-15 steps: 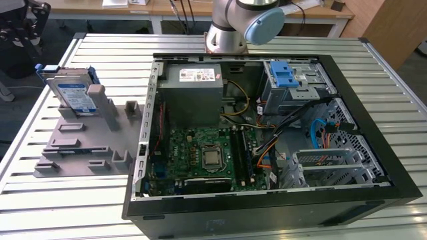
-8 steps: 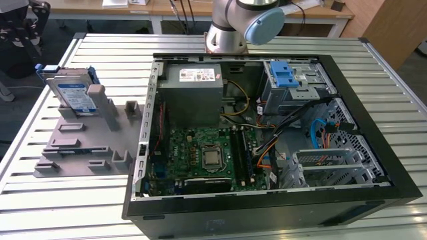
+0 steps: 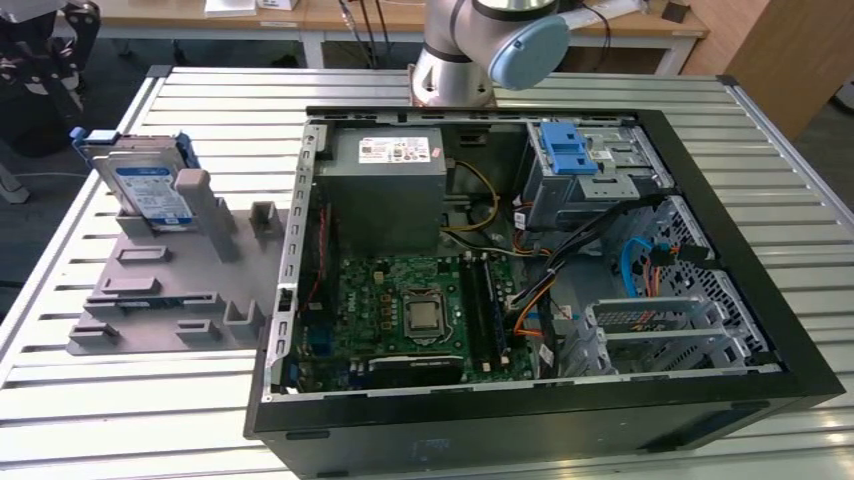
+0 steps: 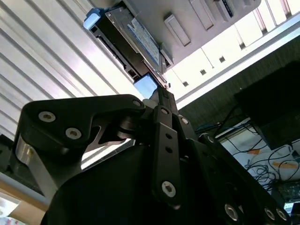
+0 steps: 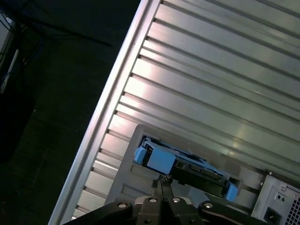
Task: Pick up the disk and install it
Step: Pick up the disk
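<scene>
Slatted table (image 5: 211, 70) — jaws pressed together, empty, near the disk (image 5: 187, 165).

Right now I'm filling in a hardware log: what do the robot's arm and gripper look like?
The arm is a silver-grey tube with a round light-blue joint cap. The gripper is matte black in both wrist views: flat linkage bars pinned with silver hex-socket screws, narrowing to slim jaws.
</scene>
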Controlling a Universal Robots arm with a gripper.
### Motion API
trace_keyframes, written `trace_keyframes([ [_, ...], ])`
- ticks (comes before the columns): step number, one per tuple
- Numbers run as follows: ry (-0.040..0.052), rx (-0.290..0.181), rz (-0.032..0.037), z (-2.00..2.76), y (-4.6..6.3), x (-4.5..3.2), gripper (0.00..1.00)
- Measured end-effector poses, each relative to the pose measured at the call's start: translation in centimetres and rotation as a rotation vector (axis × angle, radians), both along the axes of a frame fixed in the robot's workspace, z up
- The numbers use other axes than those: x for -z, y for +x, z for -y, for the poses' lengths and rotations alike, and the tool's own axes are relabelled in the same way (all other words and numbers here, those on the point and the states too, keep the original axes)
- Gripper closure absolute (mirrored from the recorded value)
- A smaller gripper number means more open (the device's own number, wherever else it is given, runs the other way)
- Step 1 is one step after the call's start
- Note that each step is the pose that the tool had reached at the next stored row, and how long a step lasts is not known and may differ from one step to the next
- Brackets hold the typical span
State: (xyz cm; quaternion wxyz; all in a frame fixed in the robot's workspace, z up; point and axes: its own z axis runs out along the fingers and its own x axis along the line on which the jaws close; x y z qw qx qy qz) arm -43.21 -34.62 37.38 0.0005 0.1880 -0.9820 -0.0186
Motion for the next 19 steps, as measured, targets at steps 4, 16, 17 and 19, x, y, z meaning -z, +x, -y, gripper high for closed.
trace_keyframes([
  [4,0.0000,-0.062,0.0000,0.00,0.00,0.01,0.89],
  [16,0.0000,-0.260,0.0000,0.00,0.00,0.05,0.89],
  [17,0.0000,-0.277,0.0000,0.00,0.00,0.06,0.89],
  [19,0.0000,-0.309,0.0000,0.00,0.00,0.07,0.89],
])
